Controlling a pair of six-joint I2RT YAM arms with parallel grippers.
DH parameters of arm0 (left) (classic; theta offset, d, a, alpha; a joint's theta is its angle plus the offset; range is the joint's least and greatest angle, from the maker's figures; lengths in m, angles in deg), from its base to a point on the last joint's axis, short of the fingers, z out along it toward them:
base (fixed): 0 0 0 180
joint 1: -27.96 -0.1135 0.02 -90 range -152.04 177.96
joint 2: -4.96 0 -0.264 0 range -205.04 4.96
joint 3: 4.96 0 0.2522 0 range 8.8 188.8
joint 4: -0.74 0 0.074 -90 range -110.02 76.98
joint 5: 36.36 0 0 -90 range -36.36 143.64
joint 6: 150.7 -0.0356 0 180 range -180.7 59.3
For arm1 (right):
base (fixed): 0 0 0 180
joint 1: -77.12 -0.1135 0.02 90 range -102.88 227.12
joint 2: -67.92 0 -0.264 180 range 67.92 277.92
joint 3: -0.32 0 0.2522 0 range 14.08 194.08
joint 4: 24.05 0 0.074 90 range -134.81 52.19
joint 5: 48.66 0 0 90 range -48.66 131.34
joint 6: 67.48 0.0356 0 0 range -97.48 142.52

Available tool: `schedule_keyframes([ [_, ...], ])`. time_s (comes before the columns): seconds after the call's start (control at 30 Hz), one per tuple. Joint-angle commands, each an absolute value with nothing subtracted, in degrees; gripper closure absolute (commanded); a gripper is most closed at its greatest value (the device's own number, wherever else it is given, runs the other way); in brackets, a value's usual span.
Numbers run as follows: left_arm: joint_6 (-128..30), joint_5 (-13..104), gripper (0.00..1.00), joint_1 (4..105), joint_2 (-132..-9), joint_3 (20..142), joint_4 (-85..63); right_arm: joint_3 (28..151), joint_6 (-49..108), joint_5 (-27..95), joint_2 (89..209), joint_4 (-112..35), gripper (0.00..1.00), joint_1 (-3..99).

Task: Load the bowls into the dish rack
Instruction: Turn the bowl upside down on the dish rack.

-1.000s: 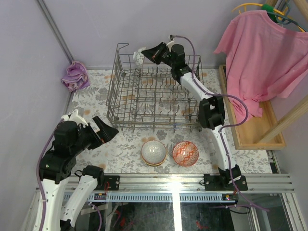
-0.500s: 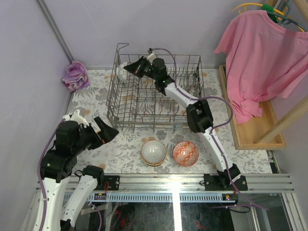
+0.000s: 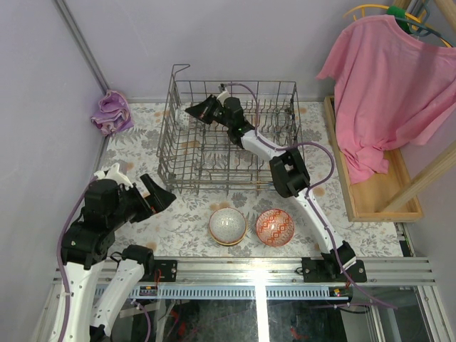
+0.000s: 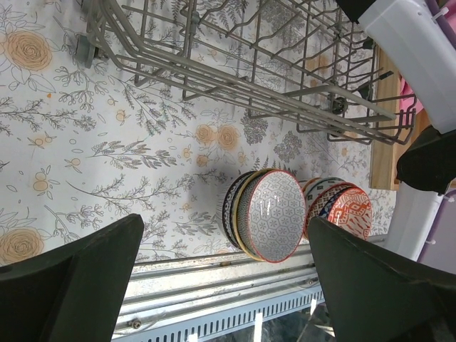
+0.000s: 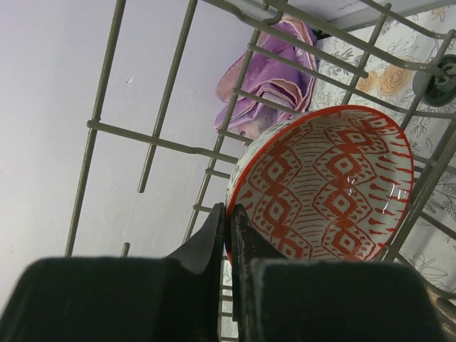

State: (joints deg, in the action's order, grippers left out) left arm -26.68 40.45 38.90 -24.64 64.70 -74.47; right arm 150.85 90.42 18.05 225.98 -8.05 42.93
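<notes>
Two bowl stacks [image 3: 227, 226] [image 3: 275, 226], perhaps three each, right jaws clamping one red bowl [image 5: 335, 185], left jaws apart

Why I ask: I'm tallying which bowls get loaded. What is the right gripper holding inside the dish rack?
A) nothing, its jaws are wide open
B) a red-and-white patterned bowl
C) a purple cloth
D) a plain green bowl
B: in the right wrist view, the right gripper is shut on the rim of the red-and-white bowl, with the wires of the dish rack around it.
</notes>
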Motion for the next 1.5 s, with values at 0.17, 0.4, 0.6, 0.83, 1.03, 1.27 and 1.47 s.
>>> schedule_keyframes([
  [0.17, -27.4, 36.7, 0.0, 39.2, -24.2, 63.0, -75.7, 155.3, 93.8, 19.9, 226.2, 6.0, 1.0, 44.8],
  [0.4, -27.1, 36.7, 0.0, 39.2, -24.2, 62.5, -75.4, 157.0, 93.6, 21.0, 227.5, 4.6, 0.99, 45.3],
  [0.6, -27.0, 36.7, 0.0, 39.2, -24.3, 62.3, -75.4, 156.6, 92.8, 21.4, 228.3, 2.9, 0.97, 45.4],
  [0.83, -27.0, 36.8, 0.0, 39.2, -24.2, 62.0, -75.3, 151.0, 92.9, 21.3, 226.6, 5.0, 0.96, 45.4],
  [1.03, -27.0, 36.7, 0.0, 39.2, -23.9, 61.7, -75.3, 145.1, 92.4, 20.6, 223.5, 6.8, 0.91, 45.8],
  [1.27, -26.9, 36.5, 0.0, 39.2, -23.7, 61.3, -75.0, 143.7, 89.9, 20.0, 221.2, 3.5, 0.85, 46.1],
  [1.47, -26.7, 36.4, 0.0, 39.3, -23.6, 61.2, -74.6, 142.2, 88.4, 19.9, 219.8, 1.6, 0.79, 46.2],
])
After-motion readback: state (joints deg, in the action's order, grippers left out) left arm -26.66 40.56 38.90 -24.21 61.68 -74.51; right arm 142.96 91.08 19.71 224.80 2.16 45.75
